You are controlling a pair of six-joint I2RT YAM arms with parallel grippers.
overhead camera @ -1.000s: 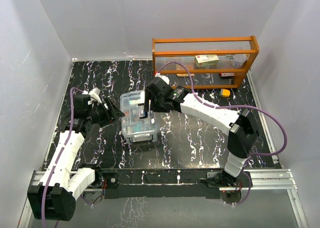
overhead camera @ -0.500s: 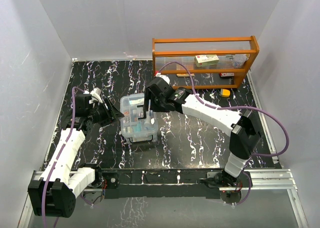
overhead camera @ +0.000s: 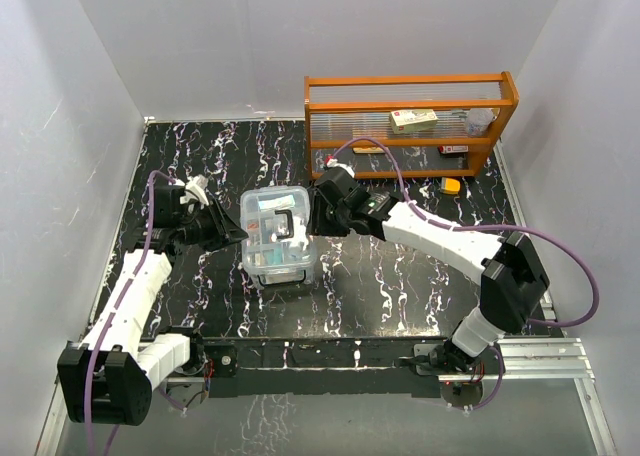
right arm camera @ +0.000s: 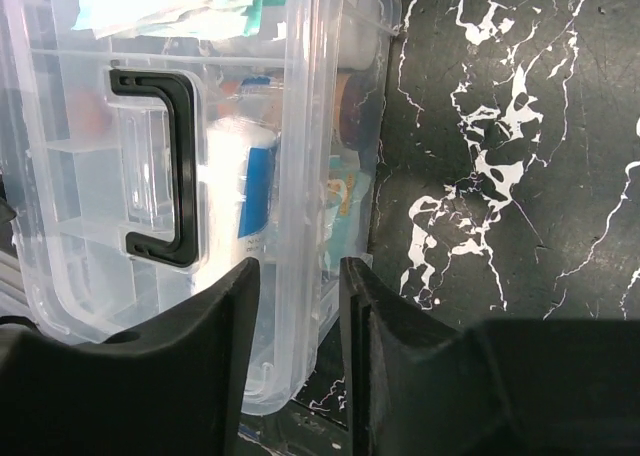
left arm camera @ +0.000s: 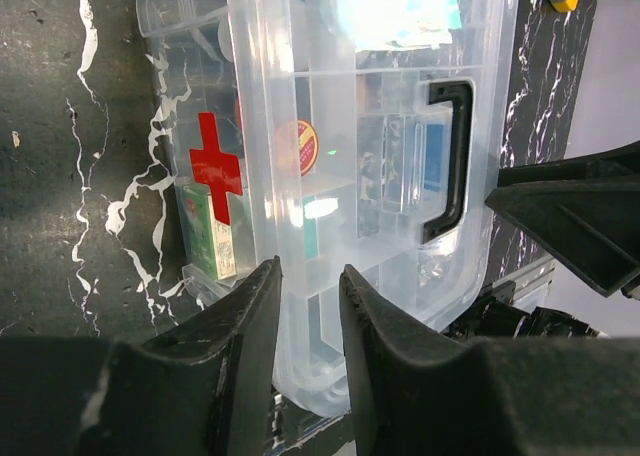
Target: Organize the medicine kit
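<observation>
Flanking the lidded medicine kit (overhead camera: 278,238): left gripper (left arm camera: 310,272) and right gripper (right arm camera: 298,268), each with narrow jaws astride the lid rim (left arm camera: 262,126). Cannot tell if gripping or merely close.

Bright, even light falls from overhead. Glare whitens the medicine kit (left arm camera: 400,16) lid in both wrist views. The near fingers (left arm camera: 230,376) blur.

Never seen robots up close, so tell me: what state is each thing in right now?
medicine kit: upright, stocked.
lid: on the kit.
handle: folded flat on the lid.
left fingers: narrow gap, astride the lid's left rim; grip unclear.
right fingers: narrow gap, astride the lid's right rim; grip unclear.
orange rack: upright at the back.
</observation>
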